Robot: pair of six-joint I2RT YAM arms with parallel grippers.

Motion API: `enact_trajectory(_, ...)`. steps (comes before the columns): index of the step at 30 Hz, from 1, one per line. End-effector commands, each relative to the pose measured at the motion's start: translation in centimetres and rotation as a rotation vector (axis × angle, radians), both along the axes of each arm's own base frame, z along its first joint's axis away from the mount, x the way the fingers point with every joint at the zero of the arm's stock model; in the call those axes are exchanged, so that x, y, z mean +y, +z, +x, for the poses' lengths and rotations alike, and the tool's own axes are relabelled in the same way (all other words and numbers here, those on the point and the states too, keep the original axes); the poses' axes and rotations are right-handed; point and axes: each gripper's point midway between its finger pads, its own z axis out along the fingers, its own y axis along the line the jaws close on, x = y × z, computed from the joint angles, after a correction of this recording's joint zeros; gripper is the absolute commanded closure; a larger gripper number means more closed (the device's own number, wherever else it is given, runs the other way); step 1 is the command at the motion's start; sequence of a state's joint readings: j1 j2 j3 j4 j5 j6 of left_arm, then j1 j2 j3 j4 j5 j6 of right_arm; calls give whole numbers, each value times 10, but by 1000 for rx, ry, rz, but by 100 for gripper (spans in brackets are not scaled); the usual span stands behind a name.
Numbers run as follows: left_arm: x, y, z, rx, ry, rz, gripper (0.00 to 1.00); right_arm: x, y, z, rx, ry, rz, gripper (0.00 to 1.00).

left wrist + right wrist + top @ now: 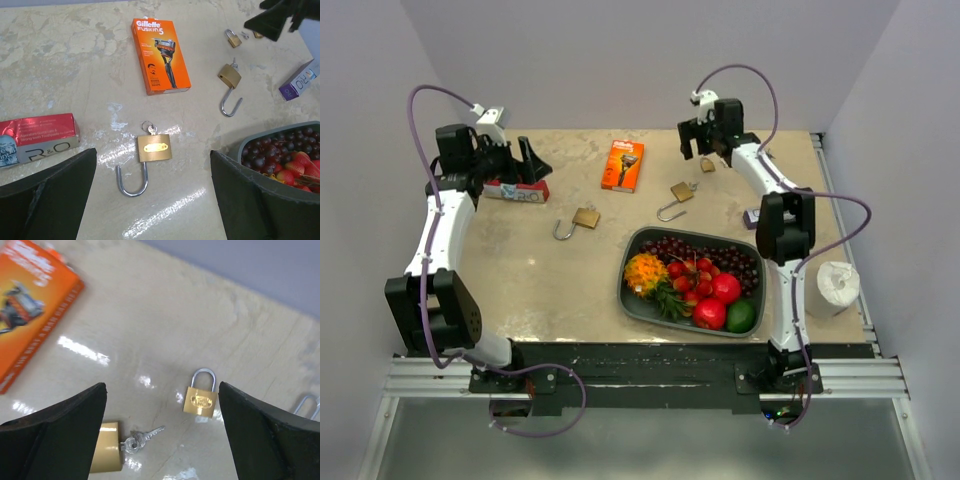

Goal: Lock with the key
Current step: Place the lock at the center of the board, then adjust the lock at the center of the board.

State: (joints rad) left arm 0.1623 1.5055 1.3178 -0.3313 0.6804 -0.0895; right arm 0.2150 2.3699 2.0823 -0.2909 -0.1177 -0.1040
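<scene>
Now the open padlock point(154, 148) lies near the orange razor box point(161, 55), on the arms' side, with its key point(150, 130) in it. The left gripper point(152, 170) hangs over it, fingers wide apart. The right gripper point(162, 400) is wide open too. I think the left one should pinch the gold body flat, not the hoop.

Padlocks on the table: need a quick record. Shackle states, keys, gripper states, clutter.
open padlocks: two, left padlock and middle padlock, shackles swung out
shut padlock: small padlock
keys: key ring at left padlock's body; key flat on the table near small padlock, not in it
left gripper: open, empty, facing left padlock
right gripper: open, empty, over small padlock
clutter: razor box, fruit tray
</scene>
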Motion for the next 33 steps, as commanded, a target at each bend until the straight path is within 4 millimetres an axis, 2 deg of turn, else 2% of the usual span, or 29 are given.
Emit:
enact_trajectory(1,1,34,9,-116,-9,19,0,36,140,-17,-350,372,-34,4)
enact_trajectory(3,3,43,11,-168,2,33,0,44,133,-36,-287,478,-48,2)
enact_trajectory(4,3,44,11,-185,-8,43,1,52,129,-47,-293,600,-85,1)
enact_trajectory(5,2,47,10,-213,-27,64,0,51,112,-63,-214,662,-97,1)
enact_trajectory(6,2,49,8,-235,-33,75,0,52,116,-67,-258,754,-163,1)
enact_trajectory(7,-1,50,5,-245,-56,76,0,55,111,-75,-253,819,-174,1)
enact_trajectory(8,-4,51,3,-269,-92,99,0,55,101,-90,-209,880,-180,1)
enact_trajectory(10,-13,46,-7,-270,-170,98,0,51,89,-98,-237,1004,-275,1)
enact_trajectory(11,-15,45,-9,-266,-183,90,0,50,76,-111,-189,1051,-279,1)
enact_trajectory(13,-20,42,-14,-257,-214,71,0,46,65,-116,-194,1135,-341,1)
enact_trajectory(14,-23,42,-17,-255,-227,65,1,41,48,-126,-129,1178,-351,1)
enact_trajectory(15,-23,40,-18,-250,-234,60,0,38,41,-128,-144,1240,-402,1)
enact_trajectory(18,-29,37,-24,-237,-275,33,0,34,15,-129,-104,1278,-440,1)
enact_trajectory(20,-34,36,-27,-226,-298,15,0,37,2,-125,-104,1287,-450,1)
enact_trajectory(26,-36,37,-29,-216,-317,-6,0,46,-18,-107,-98,1206,-436,1)
enact_trajectory(28,-37,37,-29,-218,-320,-2,0,45,-25,-107,-91,1204,-468,1)
enact_trajectory(29,-37,38,-29,-220,-322,-3,0,45,-34,-109,-83,1204,-483,1)
enact_trajectory(33,-36,37,-28,-215,-320,-3,0,52,-46,-115,-86,1208,-541,1)
